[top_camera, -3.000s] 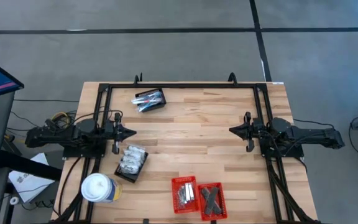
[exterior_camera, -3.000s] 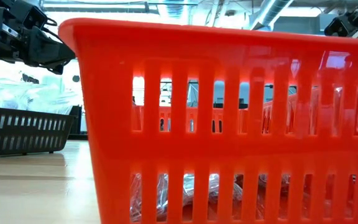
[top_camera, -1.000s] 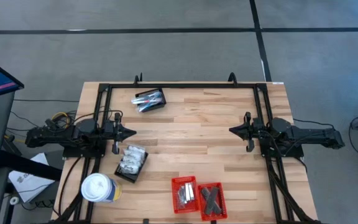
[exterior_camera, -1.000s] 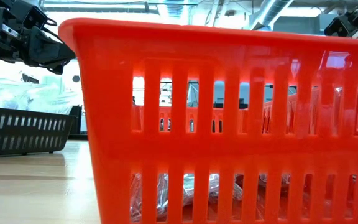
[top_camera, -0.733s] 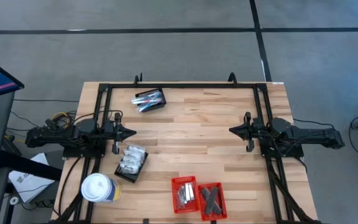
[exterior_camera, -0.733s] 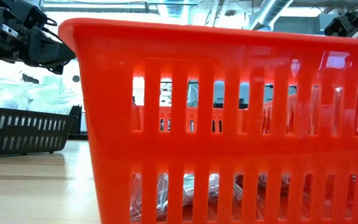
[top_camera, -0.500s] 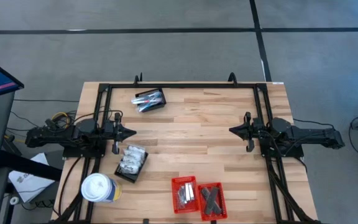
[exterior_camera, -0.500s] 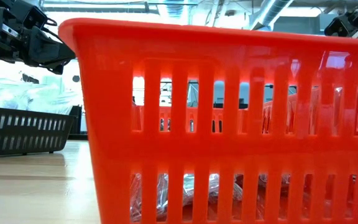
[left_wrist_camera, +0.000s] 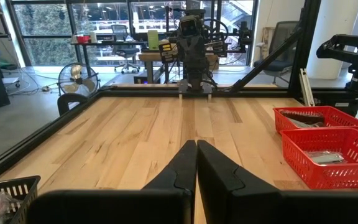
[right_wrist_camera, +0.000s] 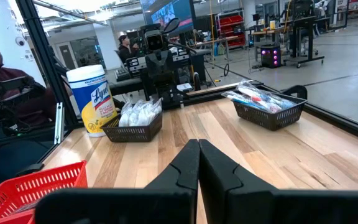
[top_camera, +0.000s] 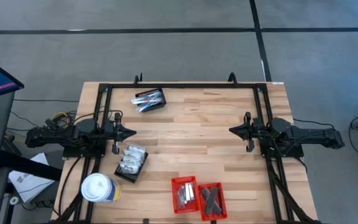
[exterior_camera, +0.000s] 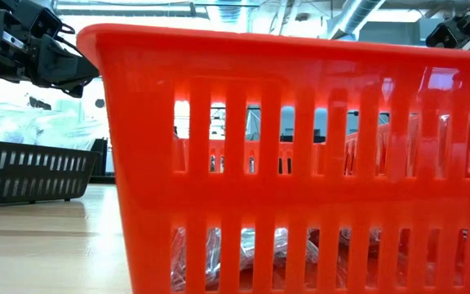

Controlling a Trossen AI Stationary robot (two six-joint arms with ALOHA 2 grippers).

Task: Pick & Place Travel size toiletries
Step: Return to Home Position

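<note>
The travel size toiletries lie in four small baskets. A black basket [top_camera: 150,100] at the far left holds silvery tubes and a pinkish one. Another black basket [top_camera: 132,163] holds white clear-wrapped packets. Two red baskets [top_camera: 196,196] at the near edge hold silvery sachets and dark grey sticks. My left gripper [top_camera: 133,132] is shut at the table's left side, pointing level toward the middle. My right gripper [top_camera: 231,130] is shut at the right side, facing it. Both hold nothing.
A large white-lidded canister of wipes [top_camera: 97,188] stands at the near left corner. A black frame [top_camera: 182,85] runs along the table's far edge and sides. Bare wood [top_camera: 191,140] lies between the two grippers. A person [right_wrist_camera: 2,81] sits beyond the table's left side.
</note>
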